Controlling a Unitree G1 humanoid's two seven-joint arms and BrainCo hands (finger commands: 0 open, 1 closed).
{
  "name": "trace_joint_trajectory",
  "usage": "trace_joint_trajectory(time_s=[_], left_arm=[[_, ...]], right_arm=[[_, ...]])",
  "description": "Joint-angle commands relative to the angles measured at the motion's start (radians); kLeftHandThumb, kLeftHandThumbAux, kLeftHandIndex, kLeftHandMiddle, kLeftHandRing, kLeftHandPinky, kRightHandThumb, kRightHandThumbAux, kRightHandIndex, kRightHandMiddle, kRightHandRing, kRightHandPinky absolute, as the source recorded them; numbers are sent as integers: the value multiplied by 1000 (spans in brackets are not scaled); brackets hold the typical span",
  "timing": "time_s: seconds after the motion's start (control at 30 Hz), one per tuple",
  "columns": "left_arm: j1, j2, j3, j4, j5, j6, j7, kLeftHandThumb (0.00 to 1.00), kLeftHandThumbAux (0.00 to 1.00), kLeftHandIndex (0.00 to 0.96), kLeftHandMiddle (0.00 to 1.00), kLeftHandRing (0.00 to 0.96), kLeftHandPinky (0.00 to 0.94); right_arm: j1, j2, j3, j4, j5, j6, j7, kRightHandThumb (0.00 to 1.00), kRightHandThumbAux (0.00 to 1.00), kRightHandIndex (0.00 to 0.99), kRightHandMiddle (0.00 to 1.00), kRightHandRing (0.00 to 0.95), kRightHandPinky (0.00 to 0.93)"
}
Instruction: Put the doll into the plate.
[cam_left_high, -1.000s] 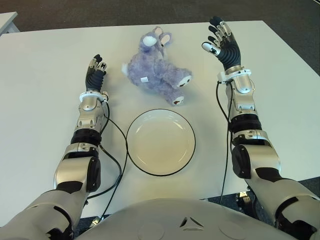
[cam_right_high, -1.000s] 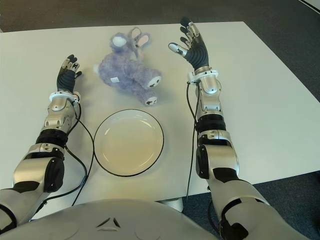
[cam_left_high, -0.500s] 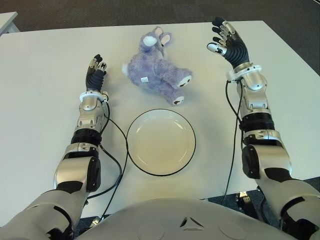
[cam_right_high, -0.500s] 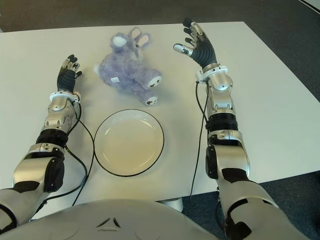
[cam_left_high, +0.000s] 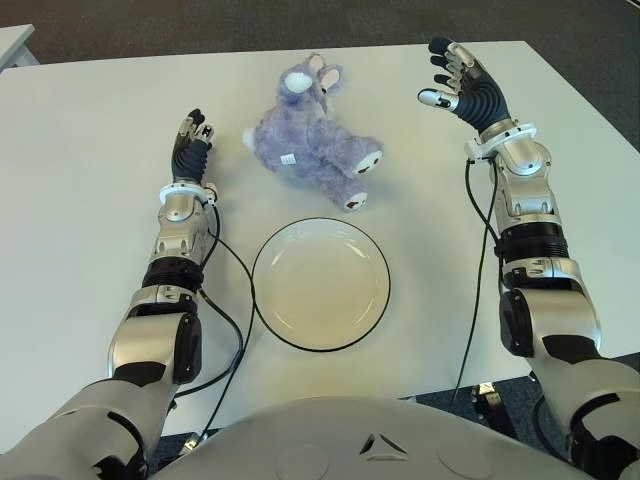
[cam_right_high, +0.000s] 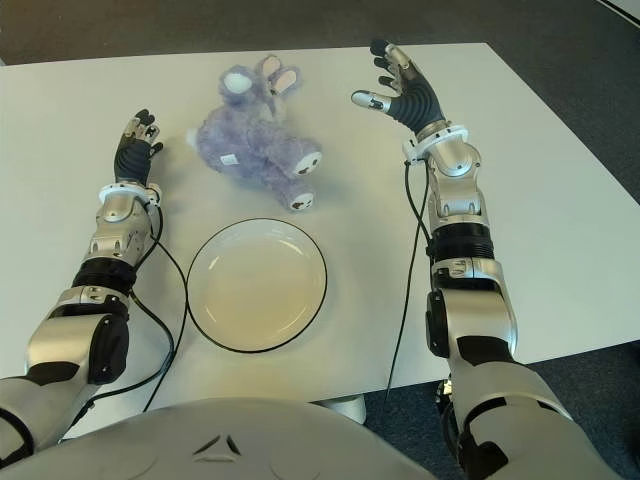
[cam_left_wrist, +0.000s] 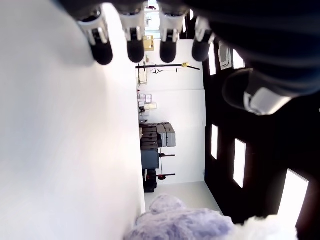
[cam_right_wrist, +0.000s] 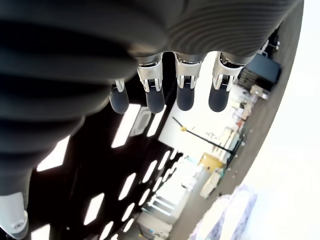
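Note:
A fluffy purple doll (cam_left_high: 312, 142) with white ears and feet lies on its side on the white table (cam_left_high: 90, 250), just beyond the plate. The round white plate (cam_left_high: 320, 284) with a dark rim holds nothing and sits near the table's front edge. My right hand (cam_left_high: 458, 84) hovers raised to the right of the doll, fingers spread, holding nothing. My left hand (cam_left_high: 190, 135) shows to the left of the doll with straight fingers (cam_left_wrist: 136, 44), also holding nothing. The doll's fur (cam_left_wrist: 180, 230) appears in the left wrist view.
Black cables (cam_left_high: 235, 300) run along both forearms over the table. Dark floor lies beyond the table's far edge and at its right side. A corner of another white table (cam_left_high: 14, 40) shows at the far left.
My right hand has swung to the right, farther from the doll, staying raised and spread. The left hand, the doll and the plate have not moved.

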Motion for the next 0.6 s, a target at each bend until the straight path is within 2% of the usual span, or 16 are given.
trace_joint_trajectory(time_s=[0.03, 0.23, 0.43, 0.6], left_arm=[[30, -21, -10, 38, 8, 30, 3, 595, 360, 0, 0, 0, 64], [25, -23, -7, 44, 6, 32, 7, 601, 365, 0, 0, 0, 64], [25, -24, -7, 43, 6, 30, 6, 602, 363, 0, 0, 0, 71], [26, -25, -7, 43, 7, 31, 8, 602, 360, 0, 0, 0, 83]], right_arm=[[-5, -14, 23, 14, -44, -36, -24, 1, 524, 10, 2, 0, 0], [-10, -30, 48, 11, -99, -60, -55, 0, 498, 6, 0, 0, 0], [-24, -57, 83, 26, -164, -100, -82, 0, 410, 9, 0, 0, 0], [-46, -81, 111, 49, -214, -119, -98, 0, 380, 11, 0, 0, 0]])
